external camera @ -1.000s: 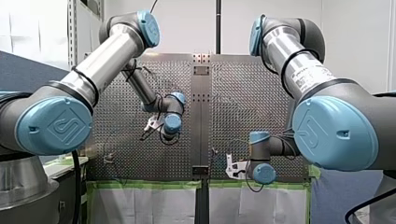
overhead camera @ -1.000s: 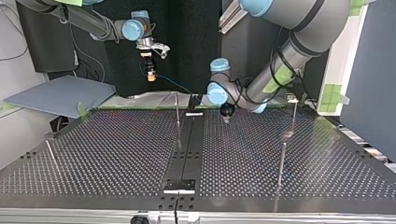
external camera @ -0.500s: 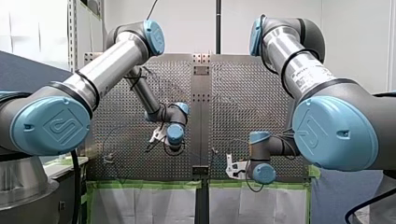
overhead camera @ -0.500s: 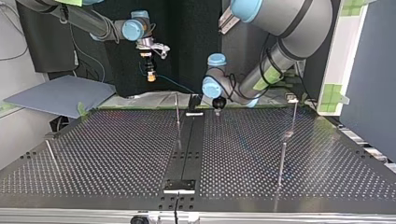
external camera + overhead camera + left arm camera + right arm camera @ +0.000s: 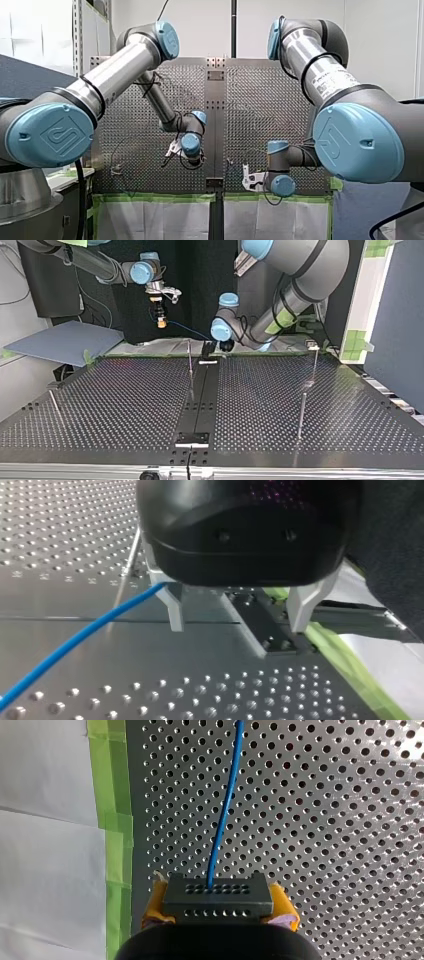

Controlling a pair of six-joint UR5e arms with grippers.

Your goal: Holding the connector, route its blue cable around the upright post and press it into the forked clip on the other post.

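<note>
Dual-arm cable-routing cell, seen from four cameras. My right gripper (image 5: 160,320) is held in the air beyond the far edge of the upright perforated metal panel (image 5: 125,405), at the top view's left, and is closed on the dark grey rectangular connector (image 5: 218,895), whose face carries rows of small holes. The right wrist view shows the connector clamped between the gripper's yellow pads (image 5: 154,906). The thin blue cable (image 5: 225,805) leaves the connector's middle and runs straight ahead of the gripper in front of the panel, beside a strip of green tape (image 5: 112,820). In the top view the cable slopes down and to the right toward the panel's far edge, near a thin upright metal post (image 5: 190,360) that stands just left of the black central strip (image 5: 200,400). My left gripper (image 5: 239,615) hangs low over the far end of that strip, with its pale metal fingers (image 5: 174,607) spread open. The cable crosses one finger and runs under the gripper's body; contact cannot be judged. Two more thin posts (image 5: 302,412) stand at the top view's right, well apart from the cable.
</note>
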